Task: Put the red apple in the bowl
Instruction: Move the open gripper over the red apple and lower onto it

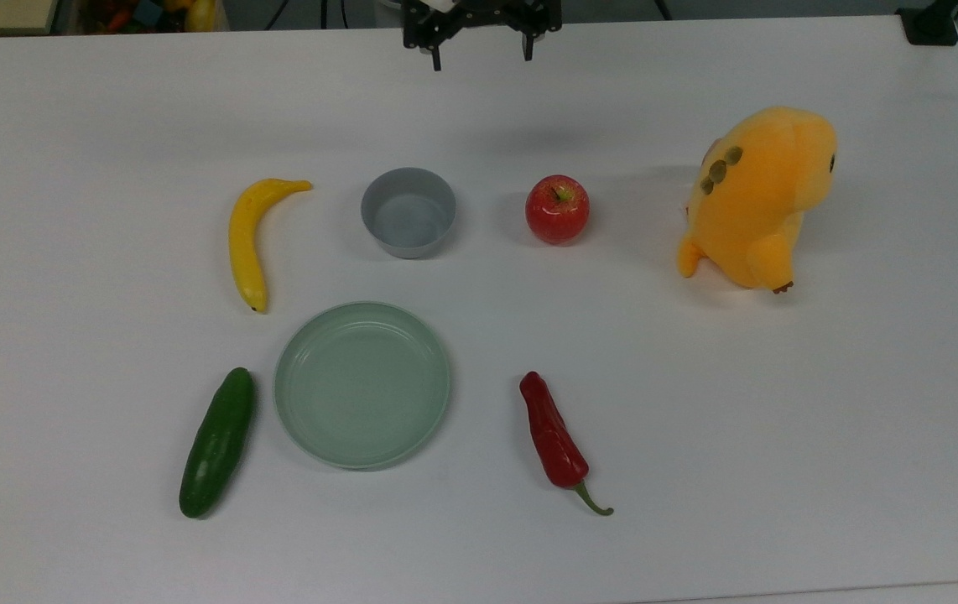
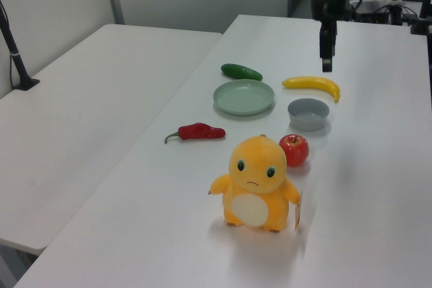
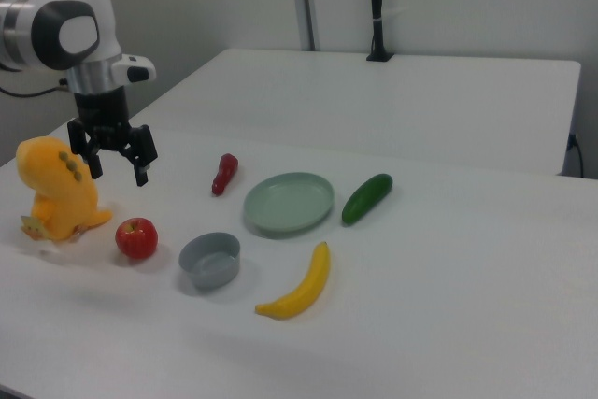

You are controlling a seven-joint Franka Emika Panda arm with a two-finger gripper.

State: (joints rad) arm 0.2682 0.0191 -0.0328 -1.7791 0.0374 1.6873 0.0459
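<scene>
1. One apple point(image 1: 557, 209) sits on the white table point(image 1: 781, 419), stem dimple up, untouched.
2. In the top view the bowl point(image 1: 408, 211) stands to the top view's left of the apple, well apart from it, upright and with nothing inside.
3. In the right view the apple point(image 3: 136, 237) lies between the bowl point(image 3: 209, 260) and an orange plush toy point(image 3: 56, 190).
4. The gripper point(image 3: 117, 165) hangs in the air above the table with its two fingers spread wide and nothing between them; in the right view it is above the apple and beside the toy.
5. In the top view the gripper point(image 1: 481, 55) is at the far table edge, beyond the gap between bowl and apple.
6. A banana point(image 1: 249, 240) lies on the bowl's other side in the top view.
7. Nearer the camera in the top view lie a green plate point(image 1: 361, 382), a cucumber point(image 1: 217, 441) to its left and a red chili point(image 1: 556, 441) to its right.
</scene>
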